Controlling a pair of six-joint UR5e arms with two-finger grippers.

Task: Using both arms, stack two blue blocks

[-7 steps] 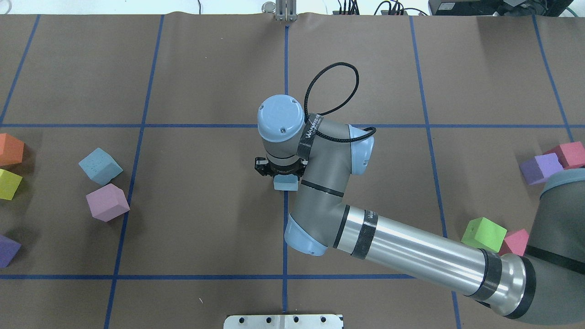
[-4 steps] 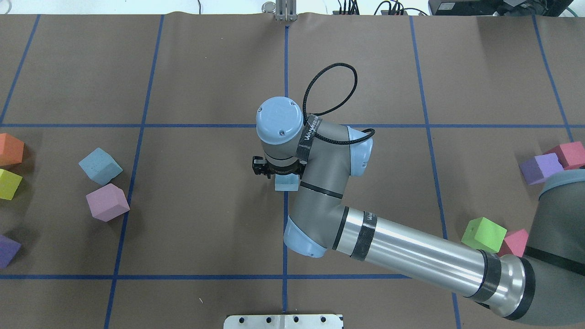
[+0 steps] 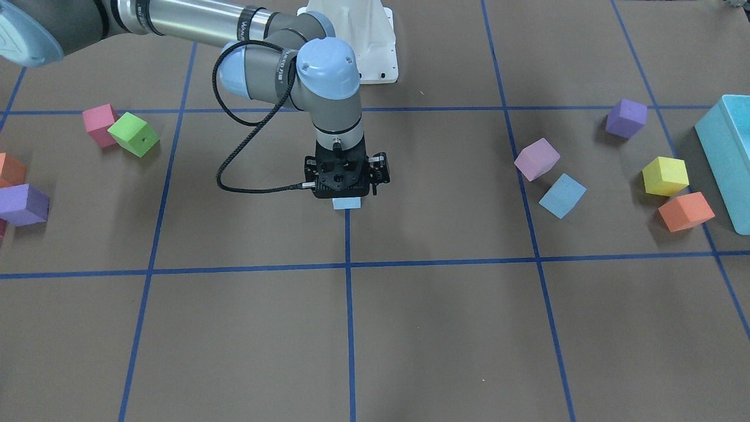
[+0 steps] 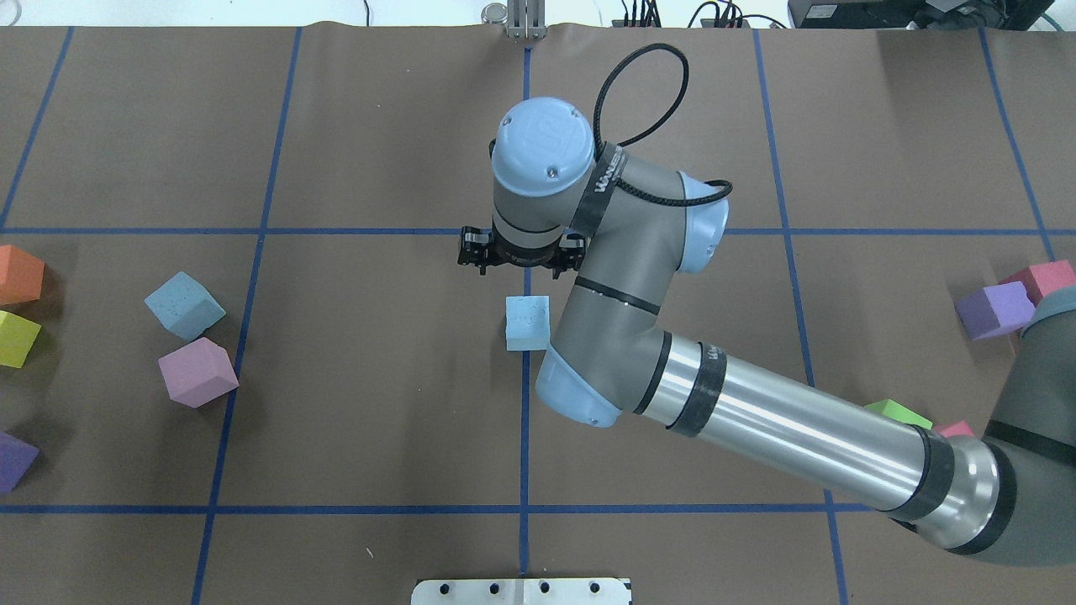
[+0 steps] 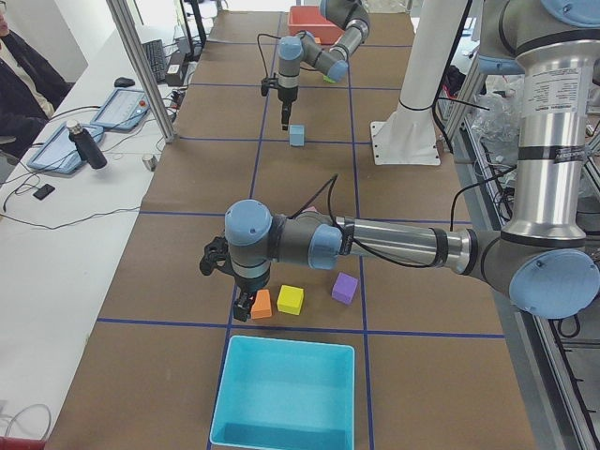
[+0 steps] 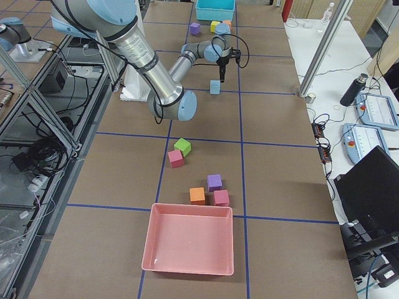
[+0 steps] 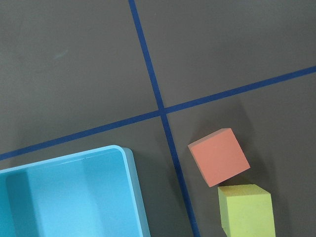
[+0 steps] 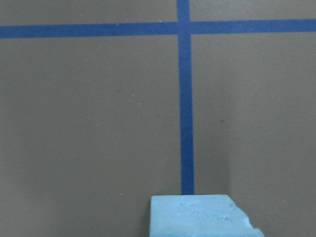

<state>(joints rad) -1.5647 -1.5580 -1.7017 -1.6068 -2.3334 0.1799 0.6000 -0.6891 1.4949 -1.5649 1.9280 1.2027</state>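
The paler speckled blue block (image 4: 528,323) rests on the table on the centre tape line, and also shows in the front view (image 3: 347,203) and the right wrist view (image 8: 202,216). My right gripper (image 4: 521,257) hangs above it, just beyond its far side, open and empty. The second blue block (image 4: 185,304) lies at the table's left beside a light purple cube (image 4: 197,371). My left gripper (image 5: 244,302) shows only in the left side view, high above an orange cube (image 5: 262,304). I cannot tell whether it is open or shut.
A teal bin (image 7: 69,197), the orange cube (image 7: 218,157) and a yellow cube (image 7: 247,210) lie under the left wrist. Green (image 4: 898,413), pink and purple (image 4: 992,309) cubes lie on the right. A pink tray (image 6: 190,237) stands at the right end.
My right gripper has let go of the pale blue block, risen and moved toward the far side. The block now stands alone on the centre line.
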